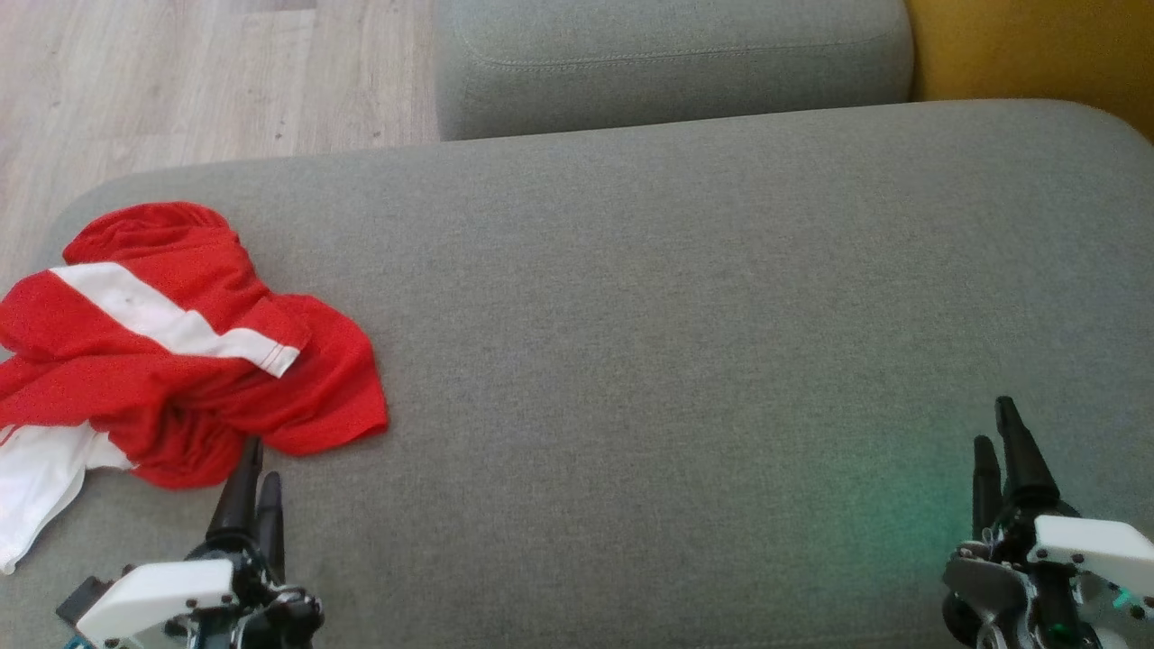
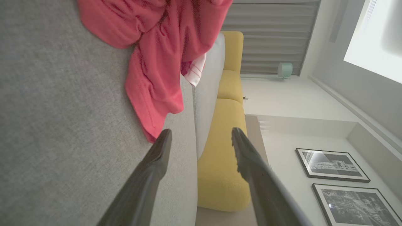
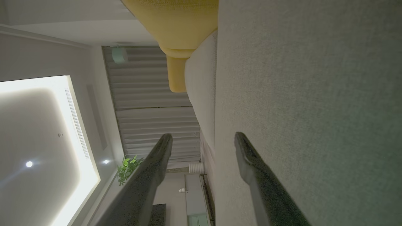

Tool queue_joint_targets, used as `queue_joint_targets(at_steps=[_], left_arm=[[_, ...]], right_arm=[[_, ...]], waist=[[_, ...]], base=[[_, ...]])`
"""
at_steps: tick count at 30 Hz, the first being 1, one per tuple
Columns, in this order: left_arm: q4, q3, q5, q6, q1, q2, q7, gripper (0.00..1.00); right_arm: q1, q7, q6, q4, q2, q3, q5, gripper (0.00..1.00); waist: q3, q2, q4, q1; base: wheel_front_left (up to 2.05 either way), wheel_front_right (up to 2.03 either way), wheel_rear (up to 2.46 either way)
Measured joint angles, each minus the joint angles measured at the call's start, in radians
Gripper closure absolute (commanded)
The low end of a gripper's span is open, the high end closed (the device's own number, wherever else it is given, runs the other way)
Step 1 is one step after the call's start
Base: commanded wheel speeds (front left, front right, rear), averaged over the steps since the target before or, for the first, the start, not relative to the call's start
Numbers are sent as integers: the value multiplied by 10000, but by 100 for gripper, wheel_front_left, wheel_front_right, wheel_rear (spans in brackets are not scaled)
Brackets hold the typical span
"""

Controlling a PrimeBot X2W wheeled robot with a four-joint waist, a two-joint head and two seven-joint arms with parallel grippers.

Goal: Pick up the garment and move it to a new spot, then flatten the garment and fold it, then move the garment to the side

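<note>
A crumpled red garment point(image 1: 180, 361) with a white stripe and a white part hanging off the edge lies at the left end of the grey sofa cushion point(image 1: 685, 297). In the left wrist view the garment point(image 2: 157, 62) bunches just ahead of the fingertips. My left gripper point(image 1: 252, 464) stands open at the lower left, its tips at the garment's near hem; between its fingers point(image 2: 201, 138) there is nothing. My right gripper point(image 1: 999, 428) is open at the lower right over bare cushion, far from the garment. Its own wrist view shows that right gripper point(image 3: 203, 141) empty.
A second grey cushion point(image 1: 672, 63) sits behind the big one. A yellow sofa part point(image 1: 1037, 50) is at the back right. Wooden floor point(image 1: 180, 81) lies beyond the cushion's left and far edges. Framed pictures point(image 2: 333, 164) hang on a wall.
</note>
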Motion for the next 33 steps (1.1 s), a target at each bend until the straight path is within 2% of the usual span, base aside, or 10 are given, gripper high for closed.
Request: queue_joint_targets(at_steps=[8,23,33], left_arm=[[-372,-38,851,50,-34,2,-249,0],[-738,-380,2997,500,-239,10,-679,0],[-752,-713,5149,840,-450,10,-955,0]], right_arm=[[-17,-372,0,-387,-44,428,-341,0],[-359,-934,0,-583,-617,1476,-1680,0],[-601,-1220,0,-577,-698,1914,-3129,0]], waist=[[-1,0,-4,0],[-11,0,14,0],[-45,0,18,0]], base=[[0,0,0],[0,0,0],[0,0,0]])
